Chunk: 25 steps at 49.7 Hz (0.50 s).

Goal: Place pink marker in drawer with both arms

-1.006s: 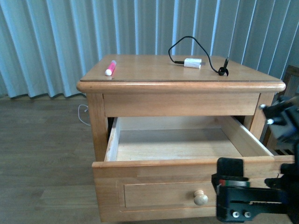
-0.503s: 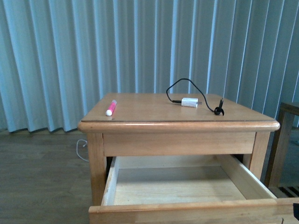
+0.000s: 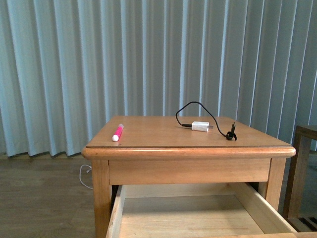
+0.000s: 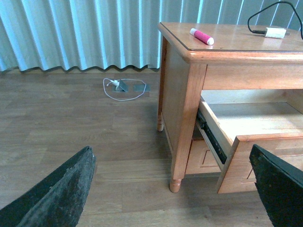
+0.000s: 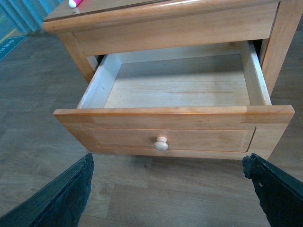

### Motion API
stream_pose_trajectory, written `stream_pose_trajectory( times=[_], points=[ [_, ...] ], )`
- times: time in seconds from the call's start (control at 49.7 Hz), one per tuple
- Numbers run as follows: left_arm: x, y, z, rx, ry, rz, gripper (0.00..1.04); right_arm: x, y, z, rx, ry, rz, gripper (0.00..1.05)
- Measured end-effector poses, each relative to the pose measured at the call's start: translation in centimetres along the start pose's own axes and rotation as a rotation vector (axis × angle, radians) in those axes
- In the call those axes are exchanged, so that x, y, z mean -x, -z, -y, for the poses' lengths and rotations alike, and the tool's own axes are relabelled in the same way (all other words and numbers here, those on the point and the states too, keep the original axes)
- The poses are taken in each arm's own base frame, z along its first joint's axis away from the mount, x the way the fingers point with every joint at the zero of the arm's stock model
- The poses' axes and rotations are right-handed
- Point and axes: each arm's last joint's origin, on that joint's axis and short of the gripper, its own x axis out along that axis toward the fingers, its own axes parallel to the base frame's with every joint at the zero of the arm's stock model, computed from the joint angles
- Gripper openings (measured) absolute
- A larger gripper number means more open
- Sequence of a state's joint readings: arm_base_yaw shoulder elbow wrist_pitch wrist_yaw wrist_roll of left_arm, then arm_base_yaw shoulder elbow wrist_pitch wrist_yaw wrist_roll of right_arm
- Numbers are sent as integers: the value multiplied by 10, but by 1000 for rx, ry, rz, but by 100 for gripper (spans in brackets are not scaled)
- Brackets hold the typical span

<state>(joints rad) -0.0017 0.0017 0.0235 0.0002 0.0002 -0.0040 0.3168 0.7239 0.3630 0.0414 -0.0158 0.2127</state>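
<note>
Drawer (image 3: 188,213): pulled open, apparently empty. Pink marker (image 3: 117,133): left on nightstand (image 3: 163,131), nine o'clock from white plug (image 3: 200,126), not yet grasped. Left gripper (image 4: 170,156), right gripper (image 5: 168,161): jaws spread wide, empty.

Desk (image 3: 158,130) mid front view; curtain (image 3: 69,74) behind it, 12 o'clock. Pink marker (image 3: 118,133) lying on desk top, 9 o'clock side, near edge. Plug (image 3: 200,126) on top toward 2 o'clock, well apart from marker; cable (image 3: 231,134) loops from plug toward 12, ends near 3 o'clock edge. Drawer (image 3: 250,206) under top, pulled out toward 6 o'clock. Cord (image 4: 121,85) on floor, 9 o'clock of desk, before curtain. Other furniture (image 3: 303,168) beside desk, 3 o'clock.
</note>
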Motion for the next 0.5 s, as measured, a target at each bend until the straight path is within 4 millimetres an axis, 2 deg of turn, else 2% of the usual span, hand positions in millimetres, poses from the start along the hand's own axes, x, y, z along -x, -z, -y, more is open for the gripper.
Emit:
stream_pose_trajectory(
  times=[0.221,0.282,0.342,0.422,0.503],
  points=[
    [0,0,0,0,0,0,99,0,0,0,0,0,0,96],
    [-4,-1,2,15,-107,-14,99,0,0,0,0,0,0,96],
    [-12,-6,5,13,-212,-35,99,0,0,0,0,1,1,96],
    [-30,-20,11,7,-197,-46,99,0,0,0,1,1,0,96],
    [-58,-42,17,-6,-180,-36,99,0,0,0,1,2,1,96]
  ],
)
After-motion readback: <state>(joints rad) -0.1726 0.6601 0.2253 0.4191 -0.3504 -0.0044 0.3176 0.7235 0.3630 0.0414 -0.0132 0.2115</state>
